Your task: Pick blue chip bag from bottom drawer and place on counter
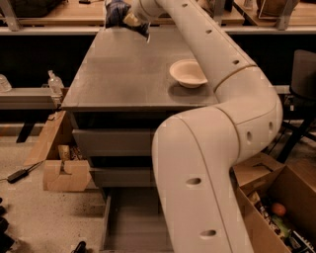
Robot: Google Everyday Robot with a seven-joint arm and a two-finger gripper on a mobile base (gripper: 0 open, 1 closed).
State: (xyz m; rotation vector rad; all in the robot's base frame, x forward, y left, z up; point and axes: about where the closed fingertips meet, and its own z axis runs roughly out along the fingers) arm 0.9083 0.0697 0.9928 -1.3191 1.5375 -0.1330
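A: Well, we're deep into this one. The blue chip bag (115,12), that small crumpled dark-blue foil packet with pale patches, is out of the cabinet and up at the far left corner of the broad matte grey tabletop (123,74).

B: And the robot's two-finger hand (129,19) is right there with it, at the very top of the view. It's clamped on the bag as far as I can judge, with the packet tight against its tip.

A: Down below, the wide, shallow grey bottom drawer (129,220) stands pulled out, with nothing on the part of its plain floor that we can see. The big white jointed arm (207,148) covers its right side.

B: So the pick looks done and the lift looks done. What's left?

A: The placing. I can't tell whether the bag touches the tabletop or hangs just above the back edge. By my reading it needs setting down flat, then the hand has to let go and come clear.

B: Any trouble nearby?

A: Hardly. The beige round bowl (188,73) sits well apart on the right half of the tabletop, with bare grey surface between it and the bag.
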